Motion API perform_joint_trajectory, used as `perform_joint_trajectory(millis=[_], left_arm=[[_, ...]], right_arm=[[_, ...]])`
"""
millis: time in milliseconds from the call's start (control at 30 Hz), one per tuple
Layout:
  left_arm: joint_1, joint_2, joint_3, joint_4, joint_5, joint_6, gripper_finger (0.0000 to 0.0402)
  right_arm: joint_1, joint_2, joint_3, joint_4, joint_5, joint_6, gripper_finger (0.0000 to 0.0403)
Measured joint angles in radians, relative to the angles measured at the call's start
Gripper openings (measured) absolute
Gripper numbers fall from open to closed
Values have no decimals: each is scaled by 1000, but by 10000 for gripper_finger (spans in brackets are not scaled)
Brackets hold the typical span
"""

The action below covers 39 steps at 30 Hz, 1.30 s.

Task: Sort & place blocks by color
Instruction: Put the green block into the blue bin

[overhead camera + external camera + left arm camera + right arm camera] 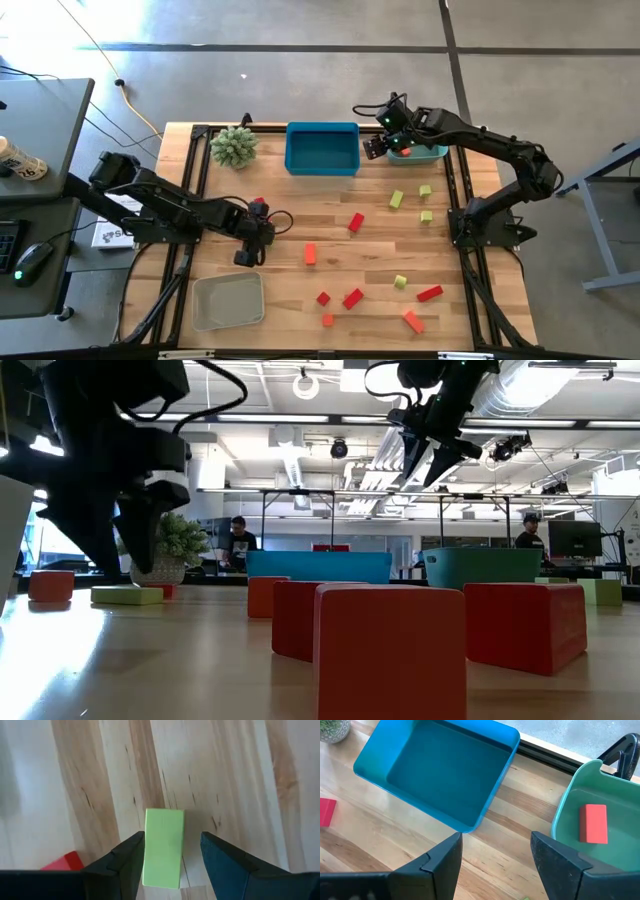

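While the left gripper (247,256) hangs low over the near-left part of the table (330,265), just beyond the grey tray (229,301), its fingers (127,862) stand apart on either side of a yellow-green bar (163,847) lying flat on the wood. One finger sits right at the bar's long edge and the other stands clear of it with bare wood between, so the bar rests on the table rather than in a grip. A red block (62,862) shows partly beside that gripper in the left wrist view.

The right gripper (385,143) hovers at the far side, between the blue tray (322,148) and the teal tray (432,153), well above the wood. Its fingers (442,862) are spread wide and hold nothing. A red bar (593,823) lies inside the teal tray; the blue tray has no block in it.

The other blocks are scattered over the middle and right of the table. Two small yellow-green cubes (397,199) and a yellow-green bar sit near the base of the right arm, and another yellow-green cube (400,282) lies nearer the front. A red block (355,222) and an orange bar (310,254) lie about the centre. Toward the near edge are more red and orange pieces, among them a red bar (430,293) and an orange block (412,321). A spiky green plant (234,146) stands at the far-left corner, beside the blue tray.
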Motion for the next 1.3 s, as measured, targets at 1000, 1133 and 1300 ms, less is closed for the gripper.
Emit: perform_joint_trajectory(millis=[1000,1133,1300], left_arm=[[61,99,1,7,54,51,35],[65,76,-3,9,34,60,31],[104,20,-3,21,28,56,41]], right_arm=[[0,0,0,0,0,1,222],[0,0,0,0,0,1,222],[2,0,0,0,1,1,222]])
